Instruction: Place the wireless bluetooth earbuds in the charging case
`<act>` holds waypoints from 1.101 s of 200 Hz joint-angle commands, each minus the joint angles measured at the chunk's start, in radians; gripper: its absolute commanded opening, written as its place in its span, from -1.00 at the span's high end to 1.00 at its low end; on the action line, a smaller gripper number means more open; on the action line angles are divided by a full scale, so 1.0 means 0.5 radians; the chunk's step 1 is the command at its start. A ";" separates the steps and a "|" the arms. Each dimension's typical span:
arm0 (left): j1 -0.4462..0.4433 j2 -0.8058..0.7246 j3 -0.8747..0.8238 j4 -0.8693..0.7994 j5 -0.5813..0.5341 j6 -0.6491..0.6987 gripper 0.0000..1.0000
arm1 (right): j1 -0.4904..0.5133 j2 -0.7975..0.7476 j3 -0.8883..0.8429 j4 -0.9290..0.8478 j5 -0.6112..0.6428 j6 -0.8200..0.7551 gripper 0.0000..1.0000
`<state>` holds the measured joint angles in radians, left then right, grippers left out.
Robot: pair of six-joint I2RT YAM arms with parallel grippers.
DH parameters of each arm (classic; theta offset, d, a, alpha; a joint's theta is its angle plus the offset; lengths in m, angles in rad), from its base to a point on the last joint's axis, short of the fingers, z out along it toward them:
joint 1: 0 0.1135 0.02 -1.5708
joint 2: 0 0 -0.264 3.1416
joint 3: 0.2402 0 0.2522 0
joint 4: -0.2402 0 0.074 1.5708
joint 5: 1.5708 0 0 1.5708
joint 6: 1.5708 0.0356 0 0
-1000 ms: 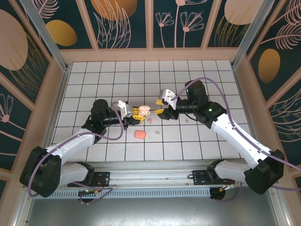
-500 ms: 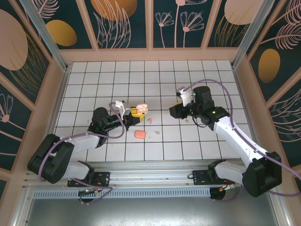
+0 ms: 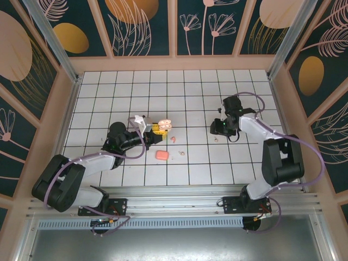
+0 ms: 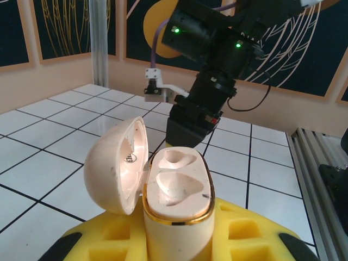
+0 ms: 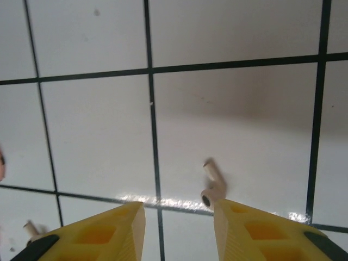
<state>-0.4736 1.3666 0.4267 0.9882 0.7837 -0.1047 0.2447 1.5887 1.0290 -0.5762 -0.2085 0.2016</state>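
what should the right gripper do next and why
Probably shift the open right gripper sideways to centre the whitish earbud, which lies on the tile close beside one finger. The open case has both sockets empty.

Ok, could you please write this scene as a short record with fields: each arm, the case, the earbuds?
left fingers: shut on the open beige egg-shaped charging case
case wells: both empty
right fingers: open, low over the tiles
target: whitish-beige stemmed earbud, lying just ahead of the right fingers
loose on tiles: pink earbud; second pink earbud; salmon rounded closed case
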 commanded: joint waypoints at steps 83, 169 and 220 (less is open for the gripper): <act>-0.010 -0.038 0.119 -0.164 0.004 0.119 0.77 | 0.033 0.454 0.240 -0.025 0.048 -0.058 0.24; -0.009 -0.060 0.112 -0.221 -0.012 0.131 0.77 | 0.216 0.508 0.277 -0.215 0.032 -0.245 0.31; -0.010 -0.081 0.107 -0.260 -0.001 0.144 0.77 | 0.304 0.464 0.274 -0.401 0.114 -0.282 0.34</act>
<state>-0.4736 1.3499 0.4622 0.8619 0.7761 -0.0525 0.3801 1.8252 1.1439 -0.6800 -0.1810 0.0864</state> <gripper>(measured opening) 0.210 0.335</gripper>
